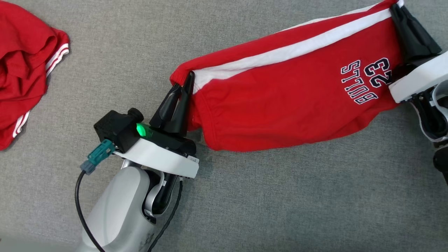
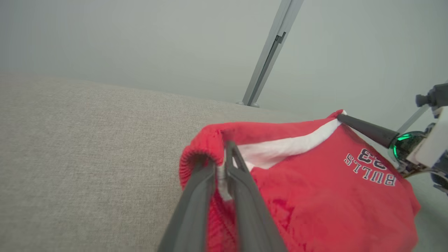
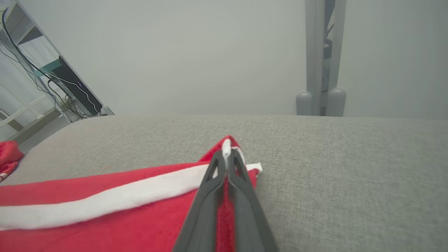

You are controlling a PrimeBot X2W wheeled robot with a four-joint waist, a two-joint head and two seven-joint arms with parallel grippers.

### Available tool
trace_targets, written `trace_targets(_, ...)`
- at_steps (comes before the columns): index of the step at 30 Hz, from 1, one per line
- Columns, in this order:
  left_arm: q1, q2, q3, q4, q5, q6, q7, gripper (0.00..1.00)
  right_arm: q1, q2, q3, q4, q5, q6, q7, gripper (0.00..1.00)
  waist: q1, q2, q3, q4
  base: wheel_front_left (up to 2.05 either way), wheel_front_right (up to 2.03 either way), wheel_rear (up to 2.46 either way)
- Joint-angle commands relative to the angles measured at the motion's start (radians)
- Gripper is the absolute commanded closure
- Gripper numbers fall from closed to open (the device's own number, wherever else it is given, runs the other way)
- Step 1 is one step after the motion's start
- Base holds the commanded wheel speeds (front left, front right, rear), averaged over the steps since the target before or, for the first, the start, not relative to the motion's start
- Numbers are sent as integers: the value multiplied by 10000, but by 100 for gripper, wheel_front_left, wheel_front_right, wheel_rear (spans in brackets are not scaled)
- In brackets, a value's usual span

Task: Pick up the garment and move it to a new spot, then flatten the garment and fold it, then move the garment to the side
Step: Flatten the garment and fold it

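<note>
Garment [image 1: 280,101] held taut above couch: left hand [image 1: 184,81] clamped on ribbed corner, right hand [image 1: 397,7] clamped on far corner.

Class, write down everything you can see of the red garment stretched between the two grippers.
The red garment is soft knit, with a ribbed band at one end, a white stripe along its top edge and a dark BULLS 23 print. It stretches between the left gripper, pinching the ribbed end, and the right gripper, pinching the opposite corner, sagging over the grey fabric surface.
</note>
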Motion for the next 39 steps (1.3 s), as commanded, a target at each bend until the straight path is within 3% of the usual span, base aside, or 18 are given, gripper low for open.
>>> trace_targets(1, -206, 56, 24, 119, 186, -15, -67, 0, -130, -86, 182, 142, 49, 3, -209, 8, 0, 0, -45, -42, 0, 0, 0)
trace_targets(2, -202, 49, 64, 181, 221, 17, -90, 0, -137, -95, 312, 213, 120, 3, -337, 0, 0, 0, -83, -79, 0, 0, 0)
trace_targets(10, 394, 65, 468, 221, 772, 423, -188, 0, 317, -130, 848, 507, -23, 3, -1630, 0, 0, 0, -507, -361, 0, 0, 0)
trace_targets(14, 999, 75, 994, -141, 1177, 611, -189, 0, 946, 96, 360, 276, -656, 3, -2160, 0, 0, 0, -896, -620, 0, 0, 0)
trace_targets(18, 1346, 187, 1128, -106, 1228, 505, -191, 0, 1663, 418, -360, -299, -1263, 3, -2225, 0, 0, 0, -1210, -850, 0, 0, 0)
trace_targets(24, 1952, 489, 1382, -221, 1406, 759, -193, 0, 3346, 1028, -1540, -1543, -2288, 3, -2228, 0, 0, 0, -1957, -1226, 0, 0, 0)
trace_targets(39, 3284, 1151, 1839, -672, 1311, 1328, 78, 0, 5800, 1804, -2439, -2524, -2970, 3, -2202, 0, 0, 0, -2942, -1667, 0, 0, 0)
